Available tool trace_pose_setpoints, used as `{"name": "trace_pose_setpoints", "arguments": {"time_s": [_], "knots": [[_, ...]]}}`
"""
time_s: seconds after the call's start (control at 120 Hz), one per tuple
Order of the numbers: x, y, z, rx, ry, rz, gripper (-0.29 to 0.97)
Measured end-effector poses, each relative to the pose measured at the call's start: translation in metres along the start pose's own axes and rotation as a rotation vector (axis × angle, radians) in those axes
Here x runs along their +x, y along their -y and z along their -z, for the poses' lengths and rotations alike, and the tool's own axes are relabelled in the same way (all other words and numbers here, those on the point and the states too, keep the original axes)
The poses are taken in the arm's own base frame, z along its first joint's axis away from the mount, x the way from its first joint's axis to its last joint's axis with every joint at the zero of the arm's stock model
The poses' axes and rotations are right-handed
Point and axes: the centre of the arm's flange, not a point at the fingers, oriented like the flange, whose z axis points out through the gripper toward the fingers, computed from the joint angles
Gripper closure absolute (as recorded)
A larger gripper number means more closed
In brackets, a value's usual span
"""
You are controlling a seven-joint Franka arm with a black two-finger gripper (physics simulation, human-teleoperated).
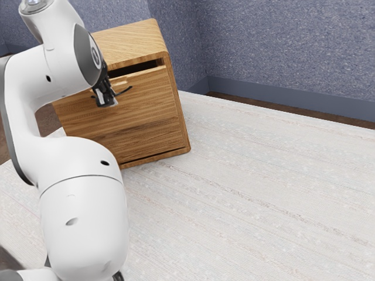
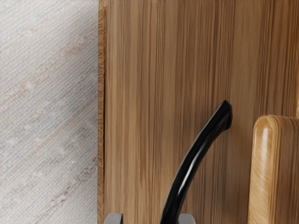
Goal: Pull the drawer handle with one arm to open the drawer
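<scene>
A wooden cabinet (image 1: 137,111) stands at the back of the exterior view's left. Its top drawer (image 1: 143,88) is out by a narrow gap below the cabinet top. The drawer front carries a curved black handle (image 1: 123,91) (image 2: 196,158). My black gripper (image 1: 105,98) (image 2: 152,219) is at that handle. In the wrist view the handle runs down between my two fingertips (image 2: 113,218). It lies close against one fingertip, with a clear gap to the other. The gripper is open around the handle.
The cabinet sits on a pale, wide table (image 1: 263,193). A blue-grey wall (image 1: 281,41) with a dark baseboard runs behind. My own white arm (image 1: 76,193) covers the lower left of the exterior view and part of the cabinet.
</scene>
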Motion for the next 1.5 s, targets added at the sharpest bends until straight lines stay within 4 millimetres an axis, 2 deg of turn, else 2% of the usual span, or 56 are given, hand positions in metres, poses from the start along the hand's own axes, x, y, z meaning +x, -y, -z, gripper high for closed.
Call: {"name": "trace_pose_setpoints", "arguments": {"time_s": [0.35, 0.717, 0.967, 1.167, 1.5], "knots": [[0.001, 0.005, 0.003, 0.001, 0.005, 0.004, 0.62], [0.002, 0.019, 0.011, 0.008, 0.009, 0.007, 0.62], [-0.008, 0.027, 0.013, 0.010, 0.020, -0.010, 0.62], [0.000, 0.031, 0.020, 0.007, 0.012, 0.004, 0.62], [0.000, 0.036, 0.022, 0.008, 0.008, 0.004, 0.62]]}}
